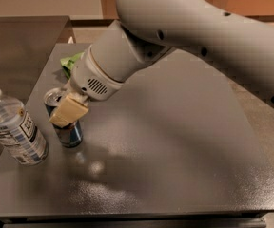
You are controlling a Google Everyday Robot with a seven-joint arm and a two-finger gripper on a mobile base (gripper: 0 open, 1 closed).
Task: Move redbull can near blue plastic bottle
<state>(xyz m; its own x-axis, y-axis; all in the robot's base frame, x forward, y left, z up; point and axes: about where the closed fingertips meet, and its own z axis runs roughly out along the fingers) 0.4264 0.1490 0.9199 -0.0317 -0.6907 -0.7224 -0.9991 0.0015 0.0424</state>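
Observation:
The redbull can, dark blue and silver with a silver top rim, stands upright on the dark grey table at the left. My gripper is opening at the redbull can, with one tan finger pad across its front. The blue plastic bottle, clear with a white cap and a white-and-blue label, stands tilted just left of the can, a small gap apart. The far finger is hidden behind the can.
A crumpled green bag lies at the table's back left, partly behind my arm. A second dark tabletop sits to the far left. The table's front edge runs along the bottom.

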